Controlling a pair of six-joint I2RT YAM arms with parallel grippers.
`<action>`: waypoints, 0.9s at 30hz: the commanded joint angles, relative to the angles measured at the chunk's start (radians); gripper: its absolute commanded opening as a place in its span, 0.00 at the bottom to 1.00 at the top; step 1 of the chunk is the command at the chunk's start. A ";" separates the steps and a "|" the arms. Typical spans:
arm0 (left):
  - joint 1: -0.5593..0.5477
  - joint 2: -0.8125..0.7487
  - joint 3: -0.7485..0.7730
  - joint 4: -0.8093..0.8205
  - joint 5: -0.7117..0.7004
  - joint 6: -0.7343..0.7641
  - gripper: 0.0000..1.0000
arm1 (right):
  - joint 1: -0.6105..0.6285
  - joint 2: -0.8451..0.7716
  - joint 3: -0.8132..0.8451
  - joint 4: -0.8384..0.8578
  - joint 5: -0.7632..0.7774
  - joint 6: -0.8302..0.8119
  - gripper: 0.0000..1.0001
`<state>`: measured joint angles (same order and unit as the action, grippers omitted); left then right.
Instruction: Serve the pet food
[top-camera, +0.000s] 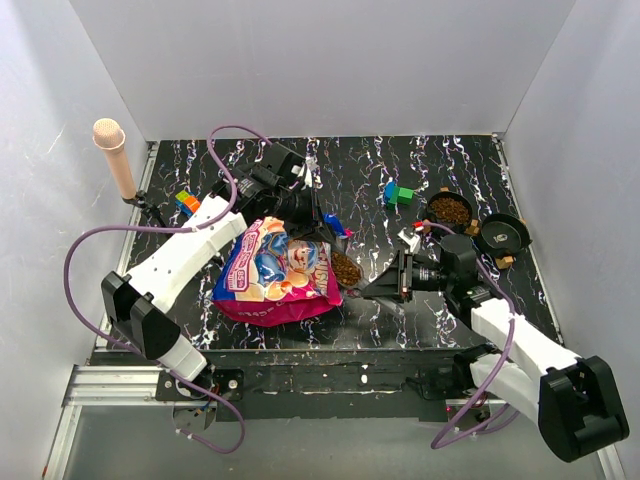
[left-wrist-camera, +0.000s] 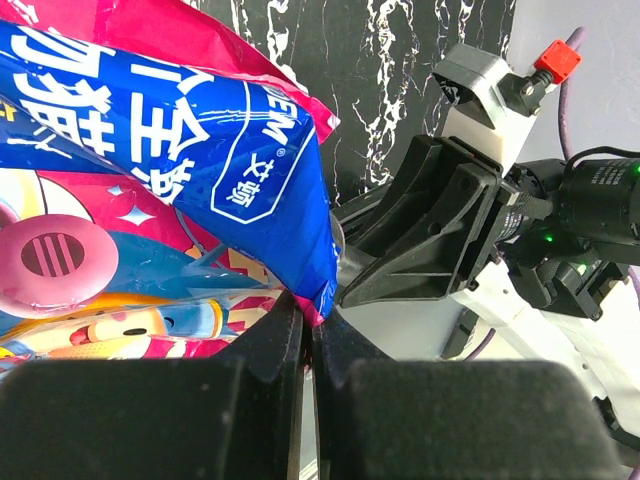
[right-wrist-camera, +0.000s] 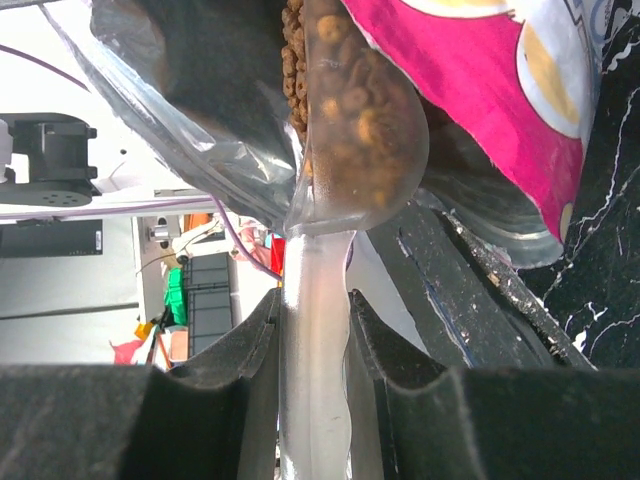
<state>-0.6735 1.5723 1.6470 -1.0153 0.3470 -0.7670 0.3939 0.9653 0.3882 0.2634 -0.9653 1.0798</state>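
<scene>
The magenta-pink pet food bag (top-camera: 272, 272) lies on its side left of the table's middle, its mouth facing right. My left gripper (top-camera: 322, 232) is shut on the edge of the bag's mouth; in the left wrist view its jaws (left-wrist-camera: 312, 322) pinch the blue-and-pink bag (left-wrist-camera: 150, 150) corner. My right gripper (top-camera: 378, 286) is shut on the handle of a clear scoop (top-camera: 347, 268) at the bag's mouth. In the right wrist view the scoop (right-wrist-camera: 362, 130) is full of brown kibble, its handle (right-wrist-camera: 315, 330) clamped between my fingers, with the bag (right-wrist-camera: 480, 90) beside it.
Two small black bowls stand at the right: one (top-camera: 451, 209) holds kibble, the other (top-camera: 500, 235) sits just right of it. Blue-and-green toy blocks (top-camera: 398, 192) lie behind the middle, coloured blocks (top-camera: 187, 203) at far left. A beige cylinder (top-camera: 113, 155) stands at the left wall.
</scene>
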 joint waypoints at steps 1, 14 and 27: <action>0.003 -0.093 -0.003 0.136 -0.011 -0.014 0.00 | -0.030 -0.080 -0.015 0.043 -0.070 0.045 0.01; 0.003 -0.121 0.005 0.167 -0.111 -0.037 0.00 | -0.153 -0.258 -0.014 -0.184 -0.167 -0.017 0.01; 0.005 -0.112 0.028 0.167 -0.163 -0.049 0.00 | -0.210 -0.301 0.052 -0.251 -0.202 0.008 0.01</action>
<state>-0.6773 1.5261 1.6165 -0.9607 0.2337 -0.8116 0.1974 0.6788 0.3801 -0.0010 -1.1309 1.0885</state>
